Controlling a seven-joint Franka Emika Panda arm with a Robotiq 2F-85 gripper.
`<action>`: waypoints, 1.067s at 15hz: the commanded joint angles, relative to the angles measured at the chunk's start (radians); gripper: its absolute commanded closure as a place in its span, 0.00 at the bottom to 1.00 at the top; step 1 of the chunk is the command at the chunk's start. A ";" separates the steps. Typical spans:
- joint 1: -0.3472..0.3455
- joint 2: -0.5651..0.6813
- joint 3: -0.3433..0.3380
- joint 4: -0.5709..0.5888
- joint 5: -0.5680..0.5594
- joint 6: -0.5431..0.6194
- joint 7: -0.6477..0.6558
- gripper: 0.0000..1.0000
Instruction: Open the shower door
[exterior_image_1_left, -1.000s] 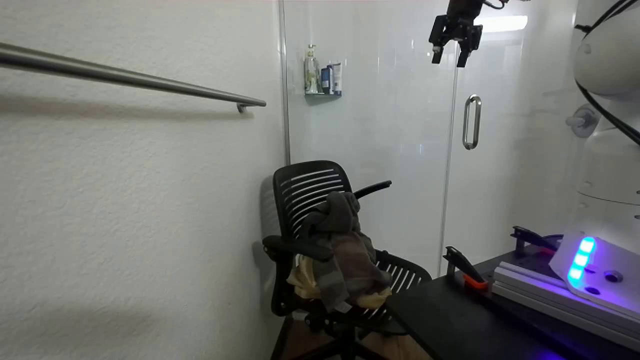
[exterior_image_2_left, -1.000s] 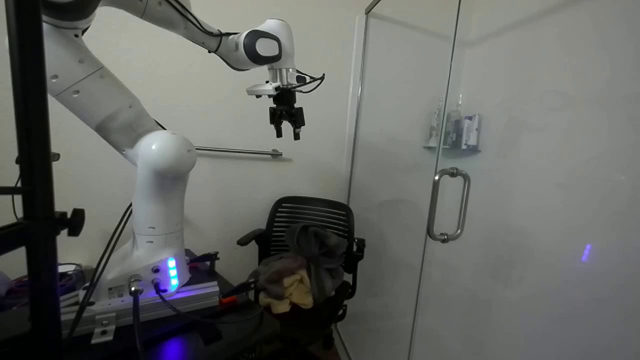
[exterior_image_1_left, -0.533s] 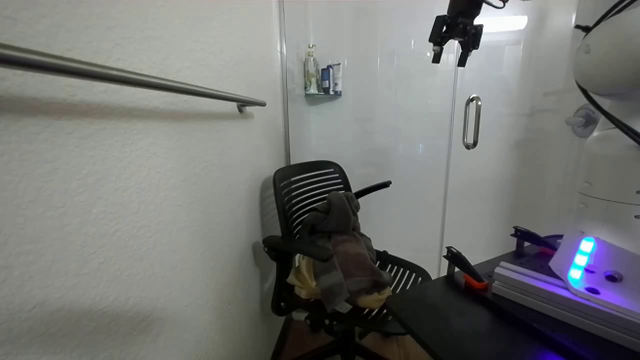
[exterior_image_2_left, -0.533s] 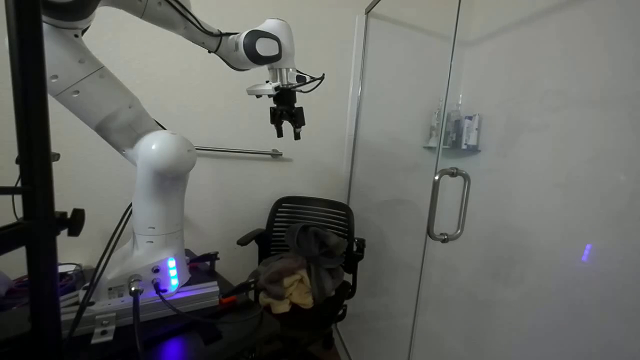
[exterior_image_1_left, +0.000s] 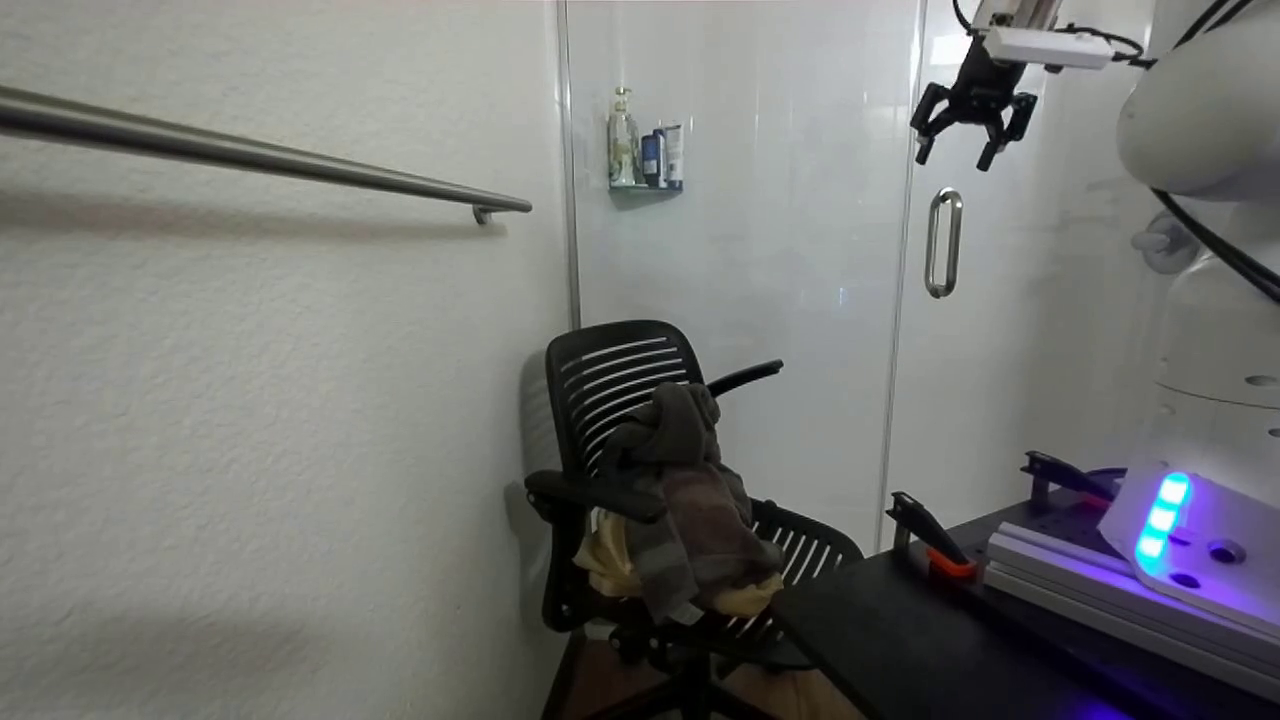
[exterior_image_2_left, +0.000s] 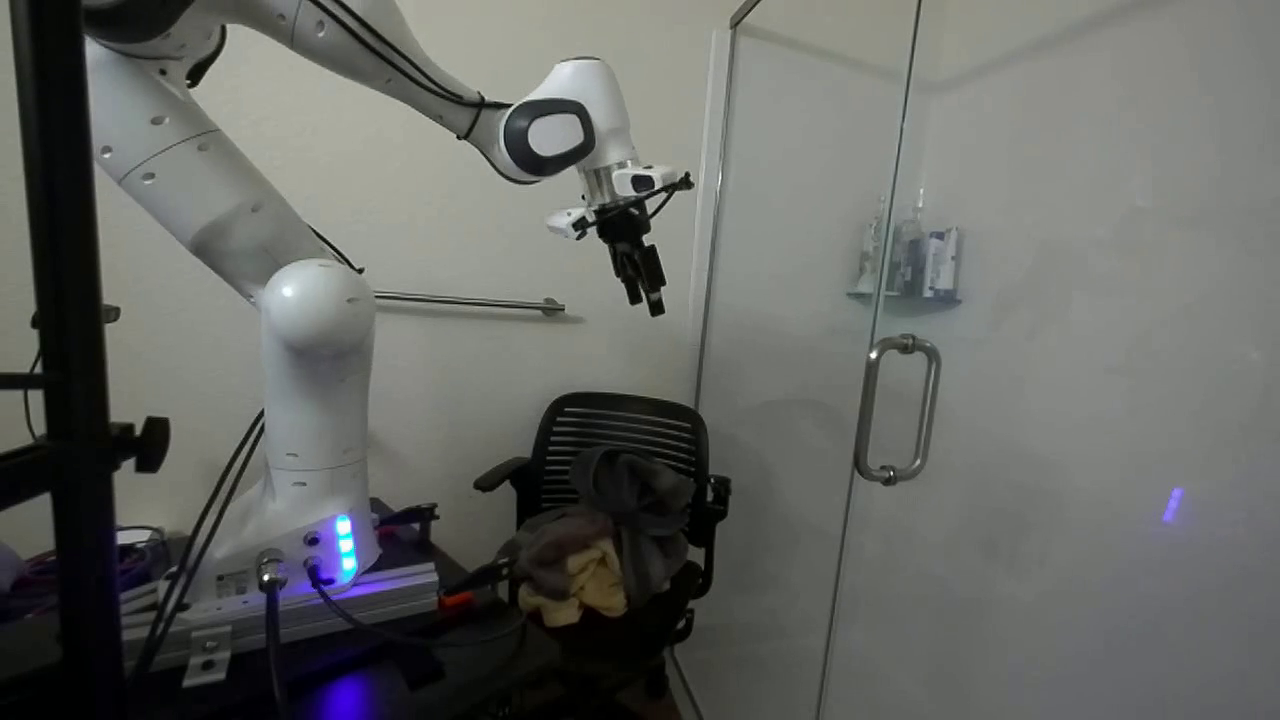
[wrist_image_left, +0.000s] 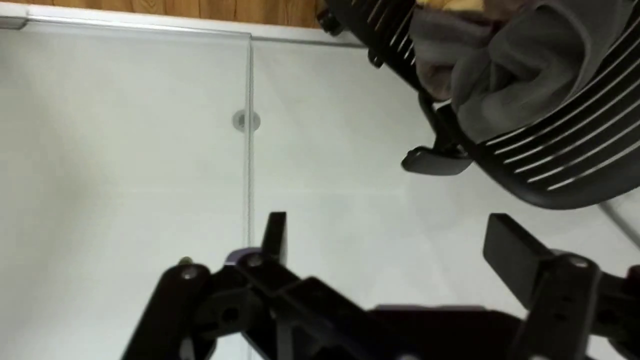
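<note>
The shower door (exterior_image_1_left: 985, 400) is a clear glass panel that looks closed, its edge lined up with the fixed glass panel (exterior_image_1_left: 790, 300). It also shows in an exterior view (exterior_image_2_left: 1060, 400) and in the wrist view (wrist_image_left: 130, 110). Its silver loop handle (exterior_image_1_left: 956, 245) shows in both exterior views (exterior_image_2_left: 868, 415) but is out of the wrist view. My gripper (exterior_image_1_left: 955, 158) is open and empty, tilted in the air. In an exterior view (exterior_image_2_left: 645, 303) it is left of the handle and higher, well apart from it. The wrist view (wrist_image_left: 387, 220) shows its fingers wide apart.
A black chair (exterior_image_2_left: 630, 410) with grey and yellow cloths (exterior_image_2_left: 630, 500) stands by the fixed panel below the gripper. A metal bar (exterior_image_1_left: 300, 160) runs along the wall. A black table (exterior_image_1_left: 900, 630) with clamps (exterior_image_1_left: 930, 530) carries the arm. A black stand (exterior_image_2_left: 75, 350) is near the base.
The arm has swung toward the shower. My gripper has moved right and down in both exterior views, and has turned and tilted. It stays open. The door and handle have not moved.
</note>
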 joint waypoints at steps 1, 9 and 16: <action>-0.089 0.123 -0.015 -0.025 0.015 0.203 0.066 0.00; -0.215 0.128 0.105 -0.054 -0.126 0.333 0.174 0.00; -0.677 0.278 0.307 -0.054 -0.615 0.626 0.596 0.00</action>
